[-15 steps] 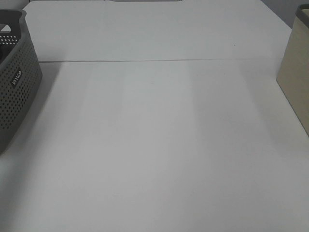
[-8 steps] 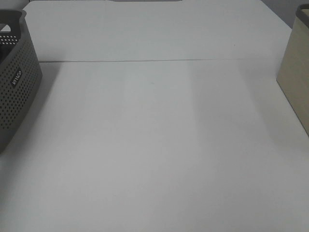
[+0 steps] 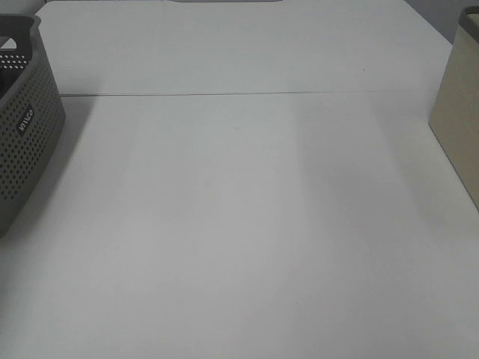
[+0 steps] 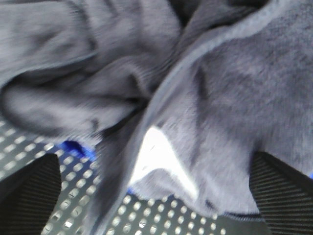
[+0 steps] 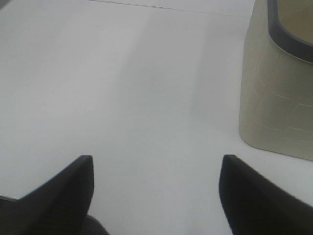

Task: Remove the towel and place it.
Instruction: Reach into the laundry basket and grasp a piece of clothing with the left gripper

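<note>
Two containers: grey basket (image 3: 22, 127) at the left edge of the high view, beige bin (image 3: 458, 127) at the right edge, well apart on the white table (image 3: 247, 224).
writing: small pale lettering on the grey basket's wall, reads roughly as "wilko", too small to be sure; none legible elsewhere.
grey basket: hard plastic, walls and floor pierced with rows of small round holes, rounded corner, solid rim.
beige bin: smooth matte walls with faint scored lines, rounded corners, dark grey rim band.
table: flat, plain white, crossed by one thin straight seam (image 3: 224, 94).
towel (image 4: 234, 88): dark grey-purple terry, soft nap, flat hemmed edge; lies crumpled in thick folds on the grey basket's perforated floor, between and just ahead of the left jaws.
white patch (image 4: 161, 169): triangular, among the folds between the left jaws; blurred, no print readable.
blue bits (image 4: 73, 147): peek from under the towel near one finger; cannot tell what.
left gripper (image 4: 154, 159): black ribbed fingers (image 4: 29, 196) spread fully wide, straddles the folds, clamps nothing.
right gripper (image 5: 157, 159): smooth dark fingers, part open over bare table, holds nothing; beige bin ahead of the jaws, out past one finger.
</note>
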Controlling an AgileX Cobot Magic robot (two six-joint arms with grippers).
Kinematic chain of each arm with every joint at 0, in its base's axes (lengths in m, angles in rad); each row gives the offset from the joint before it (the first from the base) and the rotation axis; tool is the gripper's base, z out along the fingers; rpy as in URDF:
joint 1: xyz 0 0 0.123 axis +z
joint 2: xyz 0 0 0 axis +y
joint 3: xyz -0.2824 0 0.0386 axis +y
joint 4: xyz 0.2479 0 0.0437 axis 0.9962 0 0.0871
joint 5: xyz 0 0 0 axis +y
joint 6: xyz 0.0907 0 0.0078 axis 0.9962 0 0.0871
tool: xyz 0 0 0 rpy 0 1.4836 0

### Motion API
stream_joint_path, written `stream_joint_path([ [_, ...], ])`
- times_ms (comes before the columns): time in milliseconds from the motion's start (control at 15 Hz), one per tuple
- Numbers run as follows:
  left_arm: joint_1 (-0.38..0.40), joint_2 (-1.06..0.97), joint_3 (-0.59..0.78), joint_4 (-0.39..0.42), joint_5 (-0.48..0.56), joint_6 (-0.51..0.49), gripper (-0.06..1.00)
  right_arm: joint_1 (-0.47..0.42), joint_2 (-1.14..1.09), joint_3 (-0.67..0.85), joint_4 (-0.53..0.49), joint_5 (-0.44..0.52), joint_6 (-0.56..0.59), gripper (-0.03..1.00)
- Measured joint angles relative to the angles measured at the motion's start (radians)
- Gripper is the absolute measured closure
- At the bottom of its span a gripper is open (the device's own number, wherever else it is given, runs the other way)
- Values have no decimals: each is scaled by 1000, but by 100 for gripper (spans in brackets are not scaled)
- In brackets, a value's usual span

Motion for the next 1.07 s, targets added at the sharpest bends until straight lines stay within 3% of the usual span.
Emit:
stream_joint_path([
  [267, 0, 35, 0, -4, 7, 9, -2, 0, 0, 0, 0, 0, 0, 27],
  [667, 0, 52, -1, -14, 0, 19, 23, 0, 0, 0, 0, 0, 0, 27],
  [1067, 0, 51, -49, -15, 13, 6, 24, 0, 0, 0, 0, 0, 0, 27],
])
